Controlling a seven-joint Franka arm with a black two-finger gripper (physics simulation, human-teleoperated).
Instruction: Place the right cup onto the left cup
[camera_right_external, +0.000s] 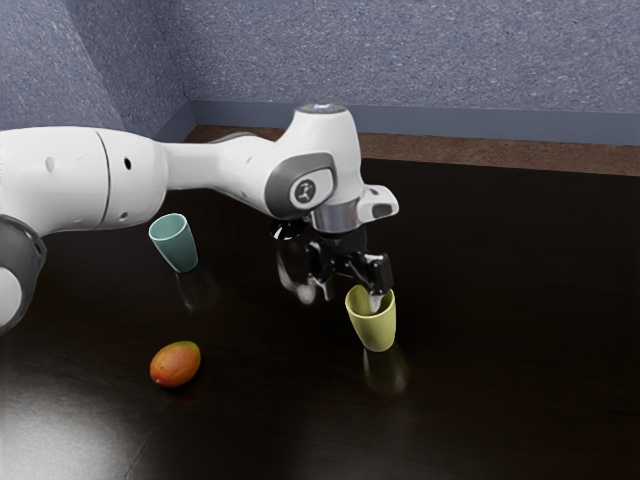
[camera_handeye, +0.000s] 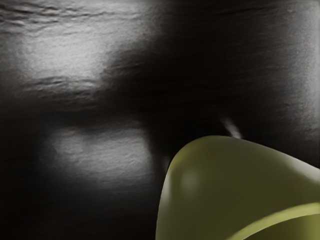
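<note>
yellow cup (camera_right_external: 373, 328), one: standing near-upright on dark table (camera_right_external: 500, 360), toward the exterior view's right, long axis running roughly vertical. black gripper (camera_right_external: 342, 297), on the sole arm: standing wide open, gripping nothing, one fingertip reaching into the cup's mouth, the other hanging outside, toward the exterior view's left; the coming grip is seemingly depending on the wall between. teal cup (camera_right_external: 177, 246), likely receiver: standing farther, well left. mango (camera_right_external: 176, 364): lying left, nearer.

Both downward, wrist view closer
</note>
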